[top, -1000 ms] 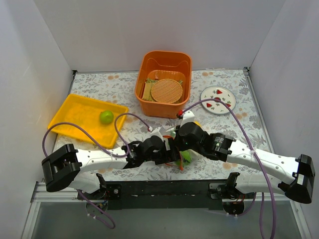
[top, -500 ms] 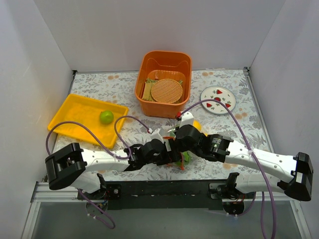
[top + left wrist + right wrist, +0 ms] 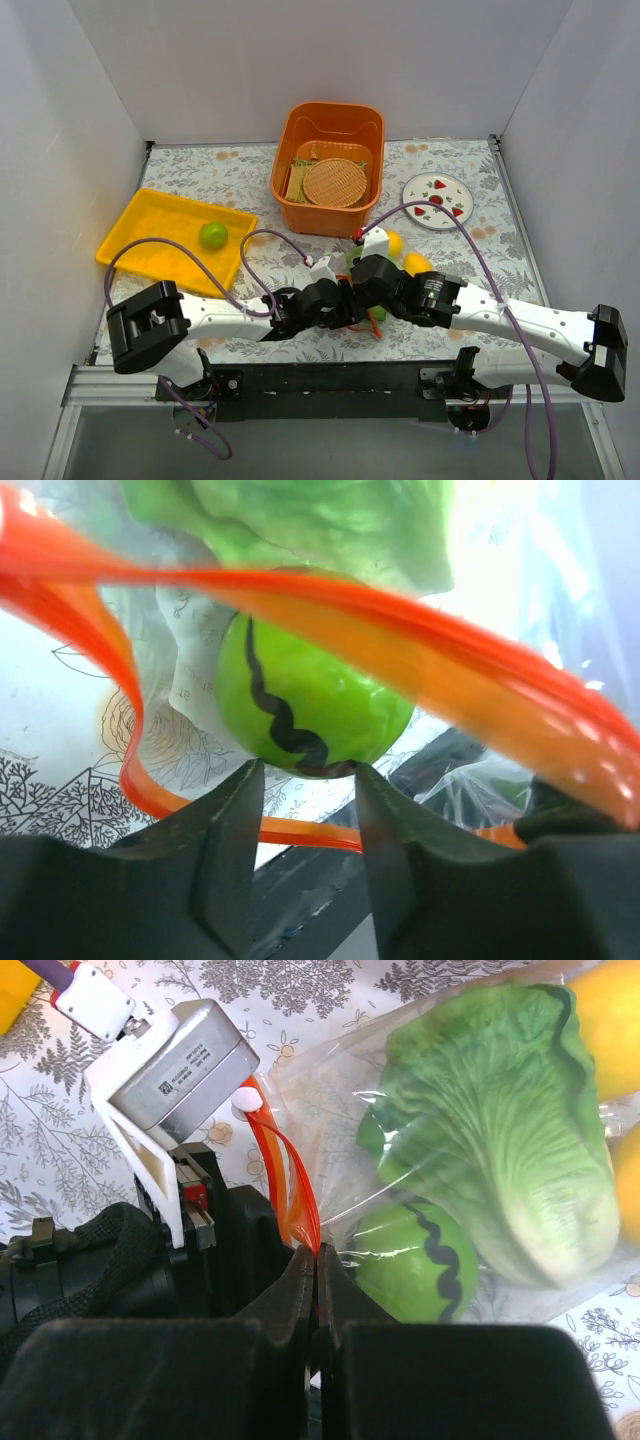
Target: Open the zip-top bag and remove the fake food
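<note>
The clear zip-top bag [image 3: 335, 1090] lies between both grippers near the table's front middle [image 3: 385, 275]. My right gripper [image 3: 318, 1255] is shut on its orange-red zip strip [image 3: 297, 1185], holding one side of the mouth up. My left gripper [image 3: 307, 772] is open inside the open mouth. Its tips touch the underside of a green ball with a black wavy line [image 3: 310, 705], and the zip strip [image 3: 420, 630] loops around it. Inside the bag are the leafy cabbage [image 3: 490, 1120], the green ball [image 3: 415, 1270] and yellow lemons [image 3: 610, 1020], which also show in the top view [image 3: 393, 242].
An orange bin [image 3: 296, 125] holding tan woven discs [image 3: 335, 183] stands at the back. A yellow tray [image 3: 150, 235] with a lime [image 3: 212, 235] sits at the left. A white plate with red marks [image 3: 437, 193] is at the back right. White walls enclose the table.
My left gripper has pushed forward and right into the bag mouth. The bag has shifted back, and its lemons now show beyond the right gripper. The right gripper keeps hold of the strip.
</note>
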{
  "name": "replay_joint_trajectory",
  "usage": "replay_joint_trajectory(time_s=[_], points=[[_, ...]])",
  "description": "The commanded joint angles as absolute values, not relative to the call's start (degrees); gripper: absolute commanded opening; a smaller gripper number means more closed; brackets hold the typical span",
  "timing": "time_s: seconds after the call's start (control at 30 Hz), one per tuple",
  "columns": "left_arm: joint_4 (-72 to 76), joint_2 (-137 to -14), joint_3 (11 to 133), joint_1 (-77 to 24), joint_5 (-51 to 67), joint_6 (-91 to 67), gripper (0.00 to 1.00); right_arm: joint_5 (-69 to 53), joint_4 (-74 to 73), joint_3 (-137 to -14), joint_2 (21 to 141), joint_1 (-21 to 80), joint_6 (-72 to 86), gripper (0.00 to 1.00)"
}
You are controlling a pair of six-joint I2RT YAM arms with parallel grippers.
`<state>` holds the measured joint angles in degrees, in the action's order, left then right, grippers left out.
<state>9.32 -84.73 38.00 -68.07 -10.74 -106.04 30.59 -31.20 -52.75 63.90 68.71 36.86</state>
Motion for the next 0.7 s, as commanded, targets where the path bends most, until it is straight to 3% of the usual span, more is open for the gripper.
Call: replay_joint_trajectory(time_s=[0.0,0.1,0.2,0.27,0.3,0.33,0.4,0.43,0.57,0.67], points=[[9.85,-81.13,40.08,-68.12,-13.8,-105.47,0.34,28.2,-26.89,-55.28,63.11,70.31,39.29,0.01],[8.53,-78.76,38.85,-68.2,-13.89,-105.73,0.32,29.09,-27.16,-55.2,62.84,70.31,39.2,0.01],[8.35,-78.13,38.23,-68.29,-13.89,-105.82,0.37,29.35,-27.77,-56.16,62.67,70.31,38.85,0.01],[8.35,-78.48,38.41,-68.29,-13.8,-106.26,0.42,29.79,-30.05,-56.6,62.4,70.31,38.93,0.16],[8.26,-79.18,38.67,-68.29,-13.8,-106.43,0.43,30.84,-30.84,-56.34,61.97,70.4,39.11,0.34],[8.35,-79.45,38.93,-68.29,-13.8,-106.61,0.45,31.37,-31.28,-55.82,60.48,70.31,39.29,0.42],[8.26,-79.98,39.02,-68.29,-14.06,-107.14,0.5,33.12,-32.69,-54.24,58.46,70.31,40.25,0.57],[8.35,-80.24,39.11,-68.29,-14.15,-107.23,0.51,33.92,-33.39,-53.79,56.27,70.4,40.6,0.59],[8.53,-80.33,38.93,-68.29,-15.03,-107.67,0.62,36.91,-36.55,-50.28,51.51,70.22,43.59,0.59],[8.96,-80.86,39.2,-68.29,-14.94,-107.49,0.64,37.27,-38.05,-47.47,50.01,69.7,46.22,0.5]])
